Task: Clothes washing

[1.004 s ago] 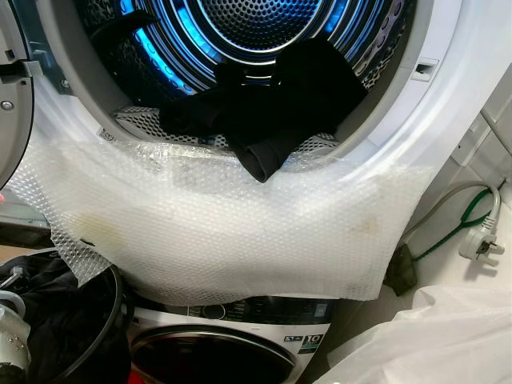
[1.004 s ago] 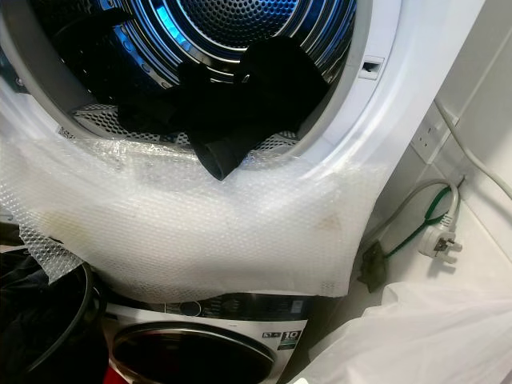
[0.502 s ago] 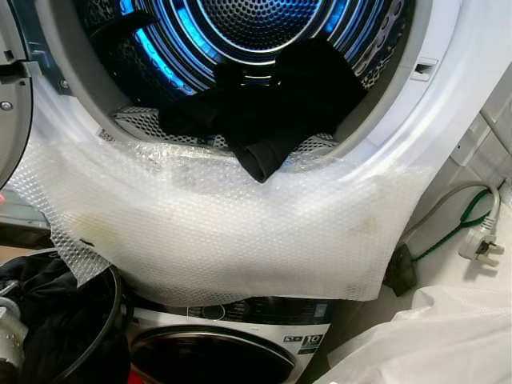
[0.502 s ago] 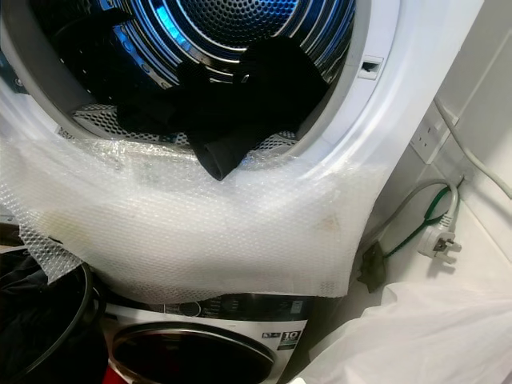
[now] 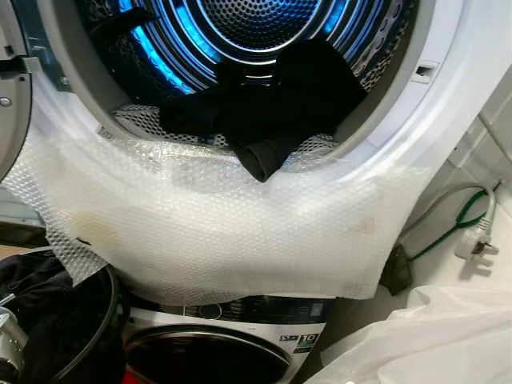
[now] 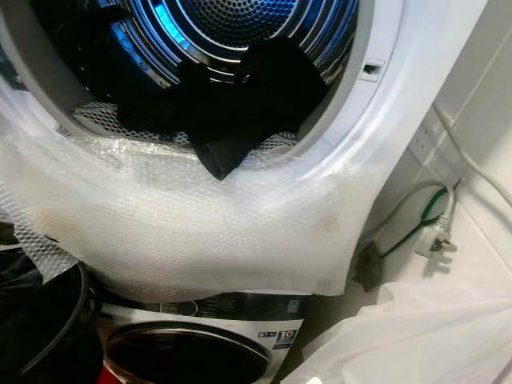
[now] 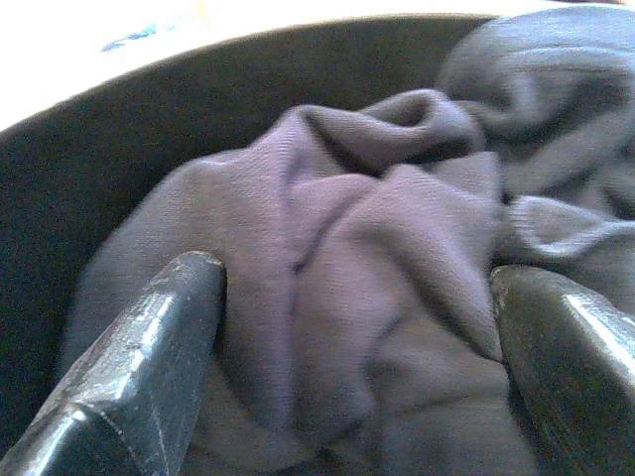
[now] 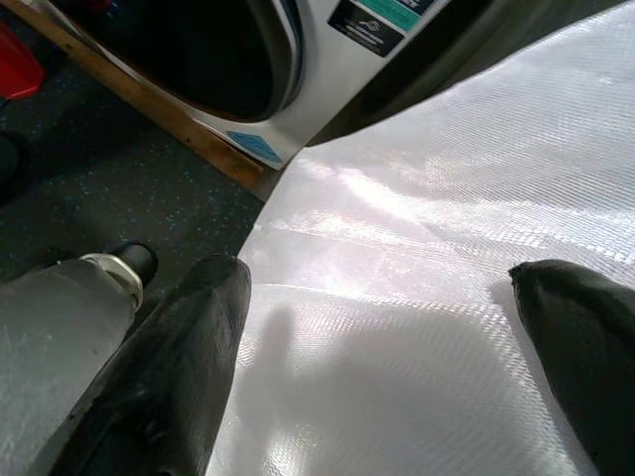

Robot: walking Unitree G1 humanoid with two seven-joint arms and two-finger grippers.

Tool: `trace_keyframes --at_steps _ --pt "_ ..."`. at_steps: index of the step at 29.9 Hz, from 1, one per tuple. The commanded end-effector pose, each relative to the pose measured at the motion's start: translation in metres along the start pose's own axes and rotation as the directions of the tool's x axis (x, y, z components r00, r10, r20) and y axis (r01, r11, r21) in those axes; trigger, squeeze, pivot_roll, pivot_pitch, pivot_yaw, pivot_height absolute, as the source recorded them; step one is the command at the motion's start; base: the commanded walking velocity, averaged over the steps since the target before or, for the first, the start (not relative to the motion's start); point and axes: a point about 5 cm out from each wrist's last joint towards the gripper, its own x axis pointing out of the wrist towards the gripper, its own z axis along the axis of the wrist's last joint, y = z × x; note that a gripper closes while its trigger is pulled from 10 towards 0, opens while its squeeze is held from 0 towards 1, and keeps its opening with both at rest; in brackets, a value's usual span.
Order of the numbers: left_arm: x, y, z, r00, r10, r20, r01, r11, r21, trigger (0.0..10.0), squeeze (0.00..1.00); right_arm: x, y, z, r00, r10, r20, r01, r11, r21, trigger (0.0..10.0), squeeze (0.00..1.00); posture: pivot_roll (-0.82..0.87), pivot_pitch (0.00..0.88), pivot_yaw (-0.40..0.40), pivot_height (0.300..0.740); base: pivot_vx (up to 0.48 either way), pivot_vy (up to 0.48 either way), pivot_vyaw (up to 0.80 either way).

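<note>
Left pincer (image 7: pixel 357 297) astride rumpled knit garment (image 7: pixel 367 248)

2 stacked machines (image 5: pixel 448 72), 1 bubble-wrap sheet (image 5: pixel 240 232), 1 plug (image 5: pixel 474 244).

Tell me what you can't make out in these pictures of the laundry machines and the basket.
- Dark clothes in the drum: how many pieces is unclear; they merge into one black mass.
- Lower machine's label: print too small to read, and the bubble wrap hangs over its top panel.
- Basket: cut off by the head view's edge.
- Left gripper: open over the basket clothes; whether it touches them is unclear.
- Green cable: its lower end meets a dark object; what that is is unclear.
</note>
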Motion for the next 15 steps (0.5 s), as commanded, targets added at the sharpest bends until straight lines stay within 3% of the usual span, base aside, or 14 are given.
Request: trace_keyframes --at_steps 1,5,10,15 --pt "-0.001 -0.007 0.002 1.0 -0.014 0.009 0.014 1.0 0.008 10.0 0.0 -0.001 -0.004 -0.003 1.0 -0.012 0.0 0.012 1.0 -0.001 10.0 0.0 0.02 0.0 -0.158 0.74 0.0 0.0 0.0" --pt "-0.001 -0.012 0.007 0.999 -0.011 0.04 0.009 0.999 0.044 10.0 0.0 -0.001 -0.004 -0.002 1.0 -0.025 0.011 0.025 1.0 0.01 10.0 0.0 0.01 0.0 -0.158 0.74 0.0 0.0 0.0" --pt "-0.002 -0.022 0.009 0.999 -0.007 0.041 0.006 1.0 0.029 10.0 0.0 -0.001 -0.001 -0.001 1.0 -0.014 0.023 0.014 1.0 -0.006 10.0 0.0 -0.02 0.0 -0.157 0.74 0.0 0.0 0.0" --pt "-0.01 -0.047 0.001 0.998 -0.07 -0.007 0.07 0.997 -0.027 10.0 0.0 -0.002 0.0 -0.004 1.0 -0.008 0.021 0.008 1.0 -0.014 10.0 0.0 -0.02 0.0 -0.163 0.74 0.0 0.0 0.0"
